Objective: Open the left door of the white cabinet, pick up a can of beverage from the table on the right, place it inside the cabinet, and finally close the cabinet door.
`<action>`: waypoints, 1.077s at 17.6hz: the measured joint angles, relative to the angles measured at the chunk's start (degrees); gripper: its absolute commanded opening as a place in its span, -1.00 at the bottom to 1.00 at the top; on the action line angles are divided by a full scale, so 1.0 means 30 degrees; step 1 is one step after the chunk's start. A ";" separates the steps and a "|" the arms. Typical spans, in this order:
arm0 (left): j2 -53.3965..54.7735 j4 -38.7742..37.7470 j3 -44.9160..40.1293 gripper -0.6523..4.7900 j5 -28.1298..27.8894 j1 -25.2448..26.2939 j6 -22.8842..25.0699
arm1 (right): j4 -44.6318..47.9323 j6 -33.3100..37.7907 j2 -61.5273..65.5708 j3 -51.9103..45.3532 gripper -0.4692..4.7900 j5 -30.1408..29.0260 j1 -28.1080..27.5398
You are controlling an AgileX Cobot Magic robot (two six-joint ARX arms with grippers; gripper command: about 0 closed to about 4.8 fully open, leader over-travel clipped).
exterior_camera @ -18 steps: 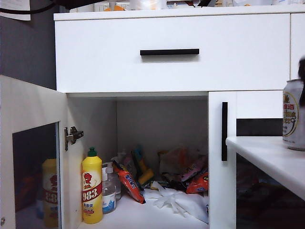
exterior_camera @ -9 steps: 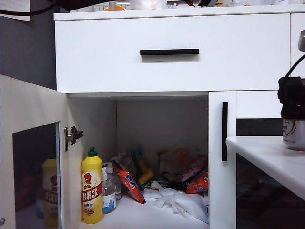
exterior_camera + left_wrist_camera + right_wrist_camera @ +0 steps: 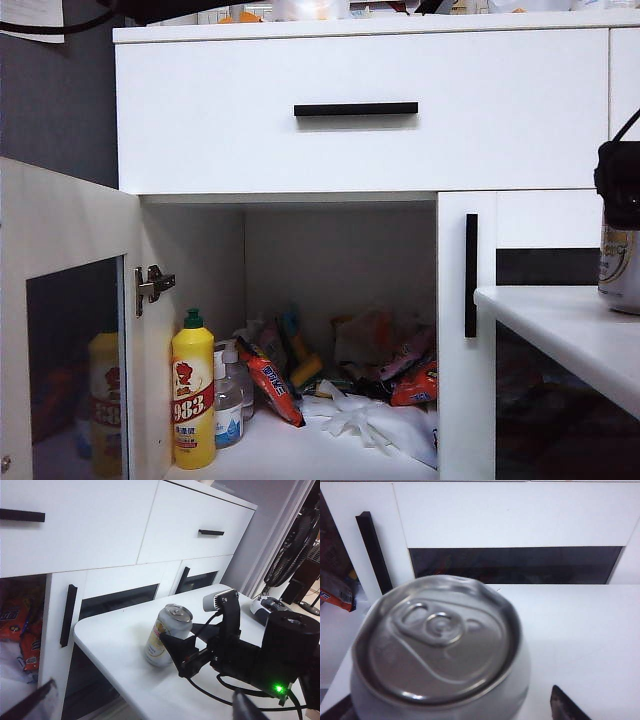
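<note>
The white cabinet (image 3: 200, 110) has its left door (image 3: 60, 230) swung wide open. The can of beverage (image 3: 620, 268) stands upright on the table (image 3: 560, 325) at the right edge. My right gripper (image 3: 620, 222) has moved in level around the can and stands open. In the right wrist view the can (image 3: 440, 645) fills the space between the fingertips (image 3: 567, 707), with a gap on one side. My left gripper (image 3: 140, 712) is open and empty, off the table's corner, looking toward the can (image 3: 165, 635) and the right gripper (image 3: 192, 655).
Inside the cabinet are a yellow bottle with a green cap (image 3: 193, 395), a small clear bottle (image 3: 230, 405), snack packets (image 3: 270, 385) and a white cloth (image 3: 380, 420). The right door (image 3: 470, 275) is shut. A fan (image 3: 295, 545) stands beyond the table.
My right gripper has moved in level around the can, hiding the can's upper part. The left arm and the door have not moved.
</note>
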 measured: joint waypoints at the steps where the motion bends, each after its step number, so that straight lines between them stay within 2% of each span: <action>1: 0.0000 0.0000 0.0000 1.00 0.0000 0.0000 0.0000 | -0.0015 0.0007 0.0000 0.0000 0.76 -0.0066 0.0007; 2: 0.0000 0.0000 0.0000 1.00 0.0000 0.0000 0.0000 | 0.0000 0.0051 0.0000 0.0000 0.48 -0.0204 0.0007; 3: 0.0000 0.0000 0.0000 1.00 0.0000 0.0000 0.0000 | -0.0007 0.0087 0.0000 0.0000 0.08 -0.0226 0.0007; 4: 0.0007 0.0000 0.0000 1.00 -0.0015 0.0000 0.0000 | 0.0029 0.0095 0.0000 0.0007 0.01 -0.0306 0.0022; 6: 0.0000 -0.0007 0.0000 1.00 -0.0044 0.0000 0.0000 | 0.0029 0.0066 0.0000 0.0007 0.02 -0.0583 0.0007; 9: 0.0000 -0.0015 0.0000 1.00 -0.0080 0.0000 0.0000 | -0.1406 -0.0831 -0.0102 0.1115 0.02 -0.3111 0.0066; 11: 0.0000 -0.0022 0.0000 1.00 -0.0291 0.0000 0.0000 | -0.2528 -0.0925 -0.0189 0.2288 0.02 -0.3883 0.0146; 14: 0.0000 -0.0022 0.0000 1.00 -0.0401 0.0000 0.0000 | -0.5144 -0.0925 -0.0291 0.5734 0.02 -0.5843 0.0124; 17: -0.0342 -0.0117 0.0000 1.00 -0.1843 0.0015 0.0015 | -0.6776 -0.0933 -0.0255 0.7730 0.02 -0.7555 0.0146; 19: -0.0947 -0.0481 0.0000 1.00 -0.2353 0.0474 0.0066 | -0.6084 -0.0933 -0.0270 0.8633 0.02 -0.8051 0.0342</action>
